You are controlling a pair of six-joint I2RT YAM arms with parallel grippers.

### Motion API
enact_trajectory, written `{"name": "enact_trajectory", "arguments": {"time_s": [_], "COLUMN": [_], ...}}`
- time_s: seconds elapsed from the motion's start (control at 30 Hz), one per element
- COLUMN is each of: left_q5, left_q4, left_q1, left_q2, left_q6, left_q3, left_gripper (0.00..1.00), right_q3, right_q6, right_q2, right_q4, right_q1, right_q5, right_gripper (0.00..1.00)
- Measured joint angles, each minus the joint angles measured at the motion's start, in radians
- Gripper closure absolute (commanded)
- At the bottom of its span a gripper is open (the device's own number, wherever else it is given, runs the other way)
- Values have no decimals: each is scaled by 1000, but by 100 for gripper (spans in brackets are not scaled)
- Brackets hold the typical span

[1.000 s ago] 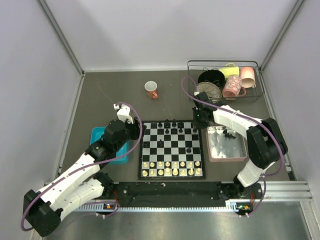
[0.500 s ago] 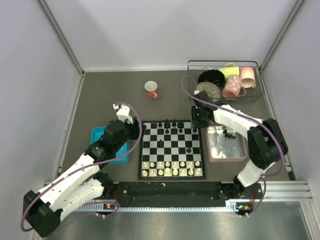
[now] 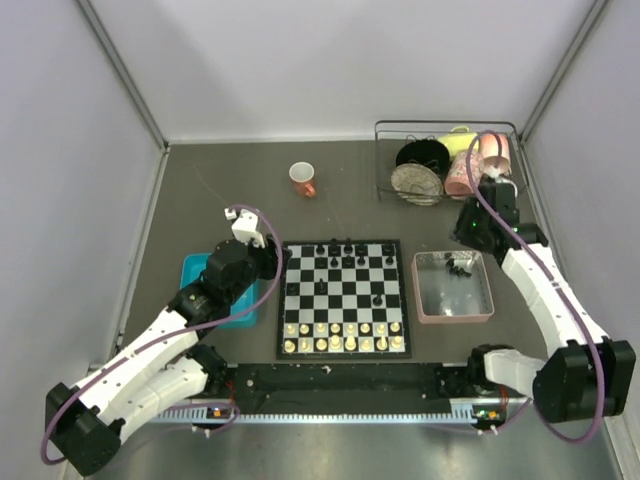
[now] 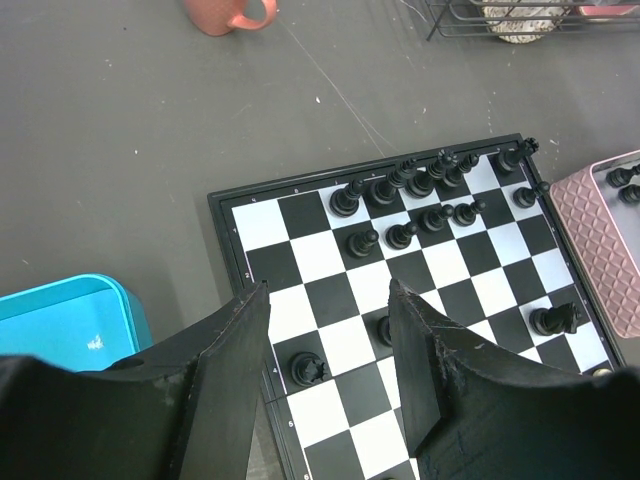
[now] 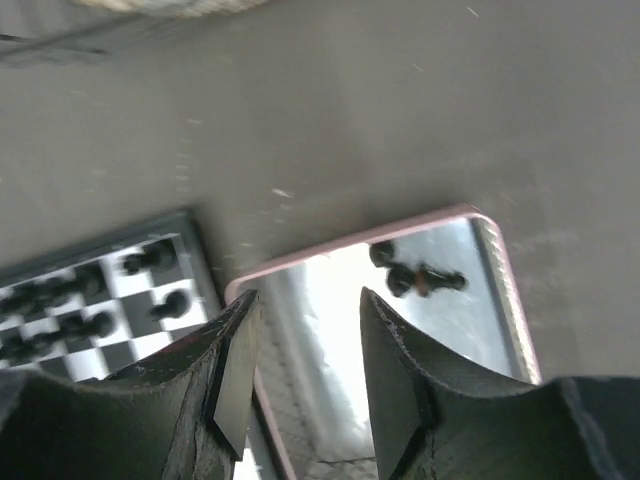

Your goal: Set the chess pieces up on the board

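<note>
The board (image 3: pixel 345 310) lies mid-table. Several black chess pieces (image 3: pixel 347 255) stand on its two far rows, and three stand scattered mid-board. More black pieces (image 3: pixel 458 265) lie in the pink tray (image 3: pixel 485 310). My left gripper (image 3: pixel 281 264) is open and empty above the board's left edge. In the left wrist view it (image 4: pixel 328 300) hangs over the board (image 4: pixel 330 255) with a black piece (image 4: pixel 308 369) below the jaws. My right gripper (image 3: pixel 465 240) is open and empty above the tray's far edge. In the right wrist view it (image 5: pixel 308 310) faces the tray (image 5: pixel 340 252) and its pieces (image 5: pixel 415 277).
Cream-white pieces (image 3: pixel 345 336) fill the board's two near rows. A teal tray (image 3: pixel 197 268) lies left of the board under my left arm. An orange cup (image 3: pixel 302 179) stands behind the board. A wire rack (image 3: pixel 382 160) with cups and a plate is at the back right.
My right arm has swung from the board's far right corner out to the right, and now hangs over the pink tray's far edge. The left arm has not moved.
</note>
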Motion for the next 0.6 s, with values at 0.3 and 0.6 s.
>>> {"name": "enact_trajectory", "arguments": {"time_s": [0.3,0.6], "left_q5": [0,0], "left_q4": [0,0], "left_q1": [1,2], "left_q2": [0,0], "left_q6": [0,0], "left_q3": [0,0], "left_gripper": [44,44], "right_q3": [-148,-180], "right_q6": [11,47], "right_q2": [101,192], "right_q4": [-7,53], "right_q1": [-101,-125], "right_q5": [3,5], "right_gripper": [64,71]}}
